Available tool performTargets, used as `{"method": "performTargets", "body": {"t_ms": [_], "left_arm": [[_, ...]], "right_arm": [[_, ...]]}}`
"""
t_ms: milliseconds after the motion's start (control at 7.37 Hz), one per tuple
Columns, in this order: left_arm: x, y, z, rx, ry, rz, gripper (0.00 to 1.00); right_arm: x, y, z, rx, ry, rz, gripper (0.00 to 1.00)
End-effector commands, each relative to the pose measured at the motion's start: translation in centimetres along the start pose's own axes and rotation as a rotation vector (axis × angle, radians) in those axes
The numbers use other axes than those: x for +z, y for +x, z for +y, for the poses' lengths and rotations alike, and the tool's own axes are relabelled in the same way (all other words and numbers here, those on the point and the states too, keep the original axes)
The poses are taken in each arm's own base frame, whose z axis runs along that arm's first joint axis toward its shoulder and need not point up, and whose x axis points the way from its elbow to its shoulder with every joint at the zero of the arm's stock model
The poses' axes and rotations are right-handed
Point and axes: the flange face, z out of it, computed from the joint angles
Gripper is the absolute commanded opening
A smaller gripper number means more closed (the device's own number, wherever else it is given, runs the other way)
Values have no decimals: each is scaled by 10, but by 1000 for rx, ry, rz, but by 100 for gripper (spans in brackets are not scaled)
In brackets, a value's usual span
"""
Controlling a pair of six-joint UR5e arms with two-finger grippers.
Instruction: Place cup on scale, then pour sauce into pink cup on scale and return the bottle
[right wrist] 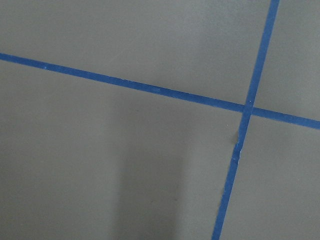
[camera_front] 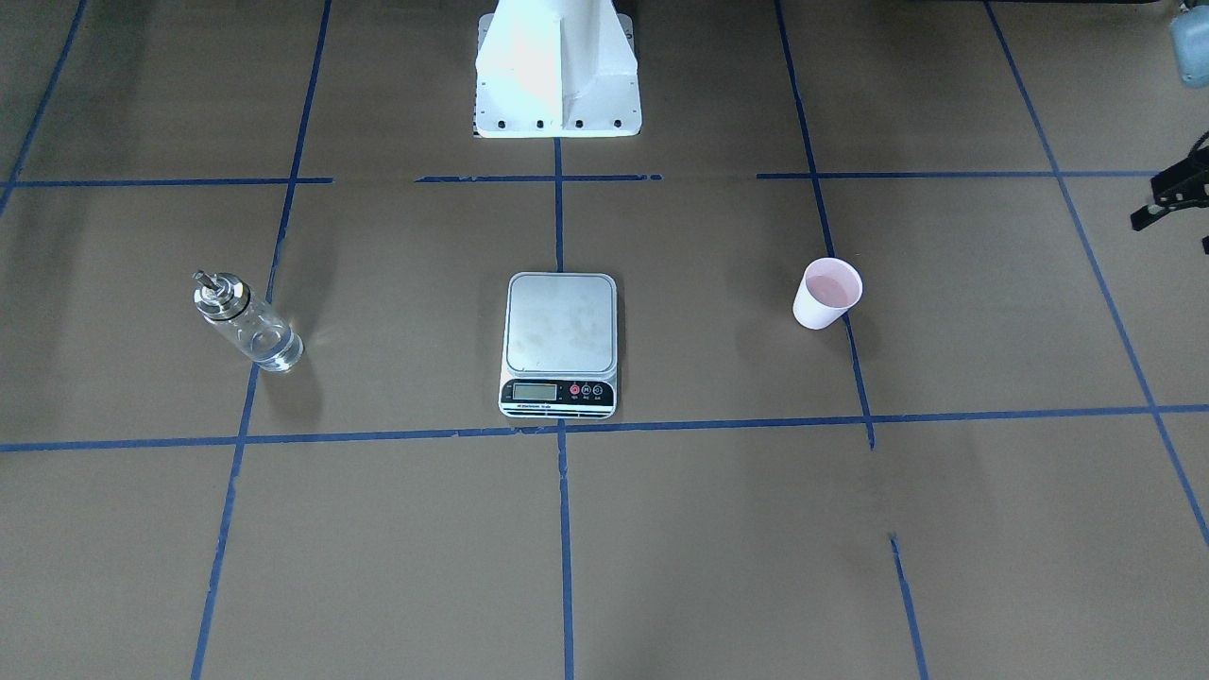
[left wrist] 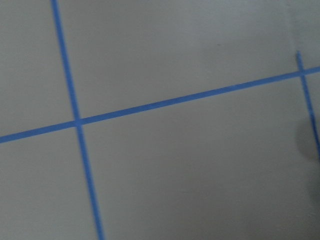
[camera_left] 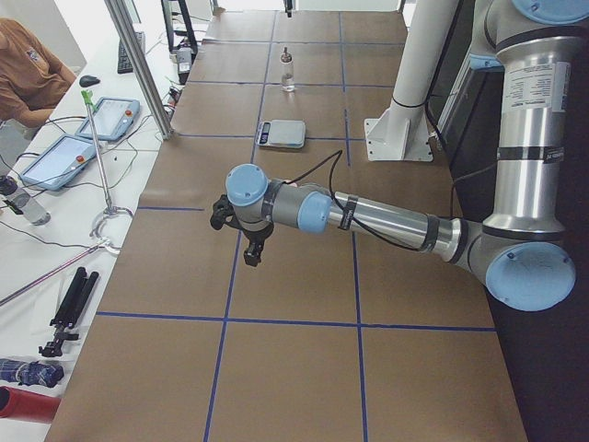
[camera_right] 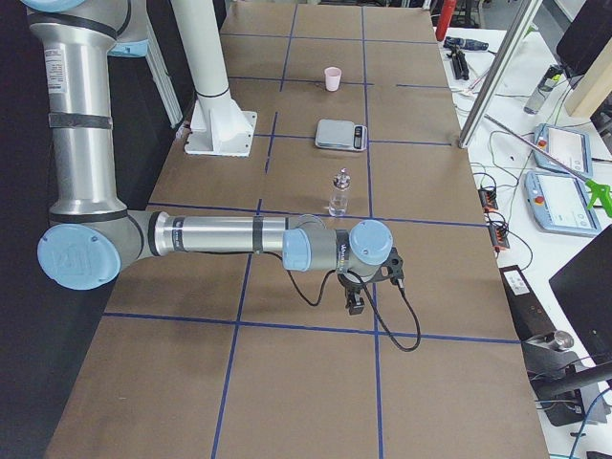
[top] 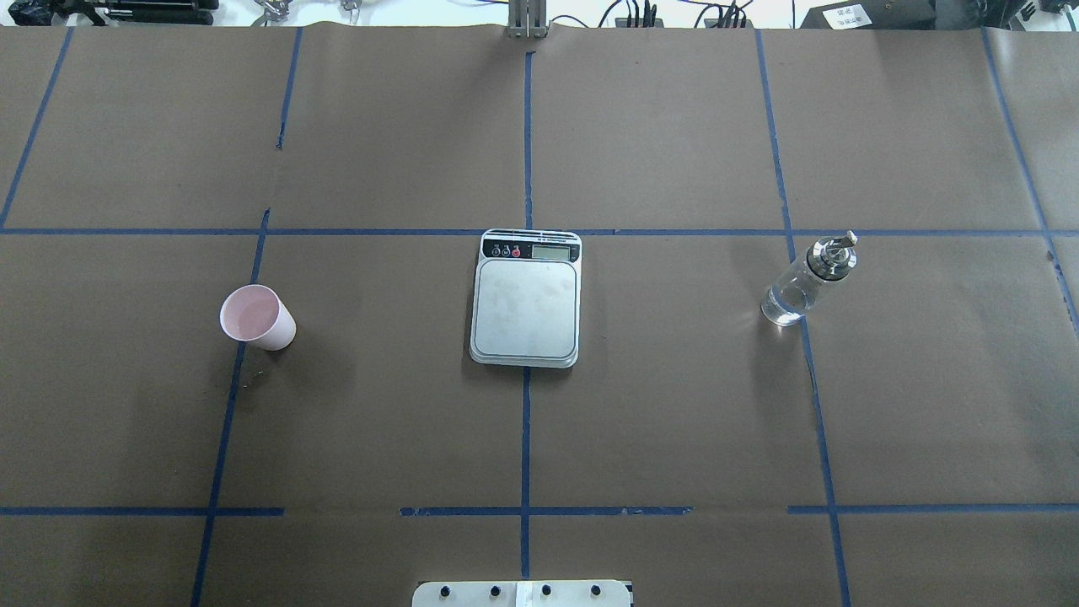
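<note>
Cup [top: 258,318] left of scale [top: 526,299] — bottle [top: 807,280] right — both tools open.

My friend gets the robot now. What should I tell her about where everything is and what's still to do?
Left gripper: off past the table's left end, away from the things, holding nothing; open.
Right gripper: past the right end, short of the bottle, holding nothing; open.
Pink cup: upright on the table on the robot's left, not on the scale.
Scale: centre of the table, platform bare.
Glass bottle: upright on the robot's right, cap and spout on.
Done: nothing yet.
Left: set the cup on the scale, pour the sauce into it, put the bottle back.
</note>
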Motion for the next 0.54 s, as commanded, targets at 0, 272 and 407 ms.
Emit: {"method": "performTargets", "body": {"t_ms": [0,272,407], "left_arm": [[25,114,-23,-18,-47,66,100],[60,180,-45,-52,-60,11,100],[72,194,-55,-46,-57,-13,100]], "right_arm": [[-2,-6,-1,-12,8,-16,100],[1,-11,0,-50,34,-65,100],[3,-11,1,-49,33,-74,100]]}}
